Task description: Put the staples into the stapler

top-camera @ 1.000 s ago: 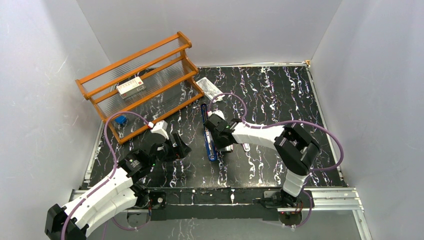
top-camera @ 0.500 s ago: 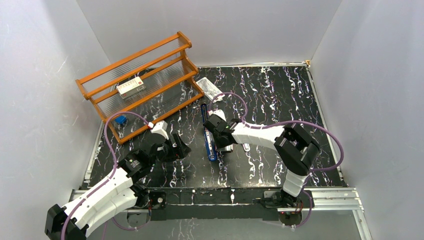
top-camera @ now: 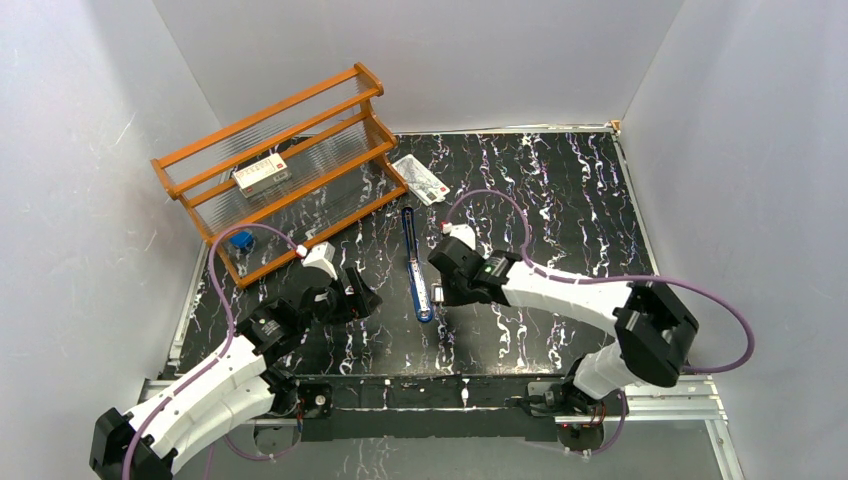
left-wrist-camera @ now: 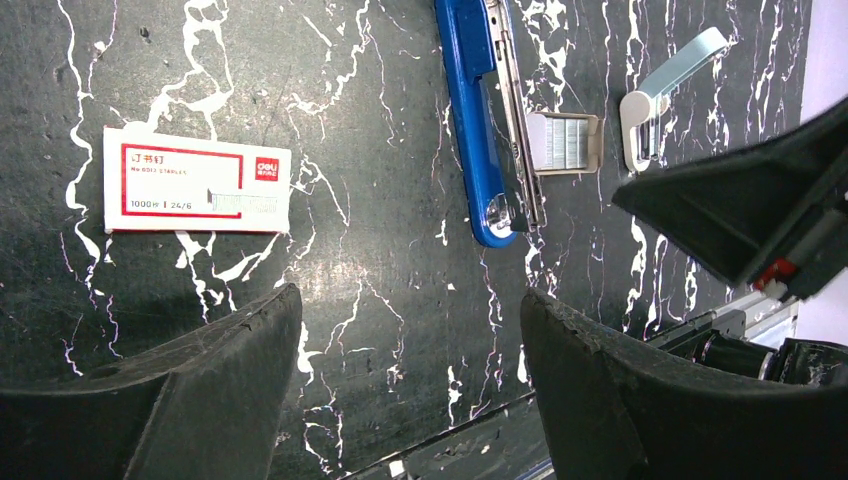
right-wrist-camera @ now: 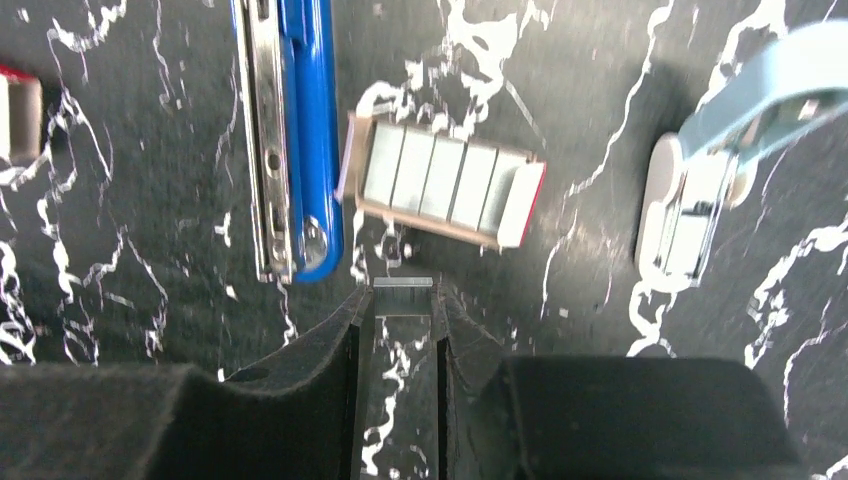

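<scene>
Silvery staple strip (right-wrist-camera: pixel 403 283) sits pinched between the narrowed tips of my right tool (right-wrist-camera: pixel 403 300), just on the near-edge side of the pale tray (right-wrist-camera: pixel 440 182) of staples. That tray lies just beside the near end of the opened blue stapler (right-wrist-camera: pixel 305 130), about mid-counter (top-camera: pixel 560 200). My left tool (left-wrist-camera: pixel 408 300) hangs wide, holding nothing, above the red-and-white box (left-wrist-camera: pixel 197 192) lying flat to the left of the stapler.

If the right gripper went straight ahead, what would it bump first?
Probably the open tray of staples, just beyond the staple strip pinched in the right gripper, though depth is unclear.
</scene>
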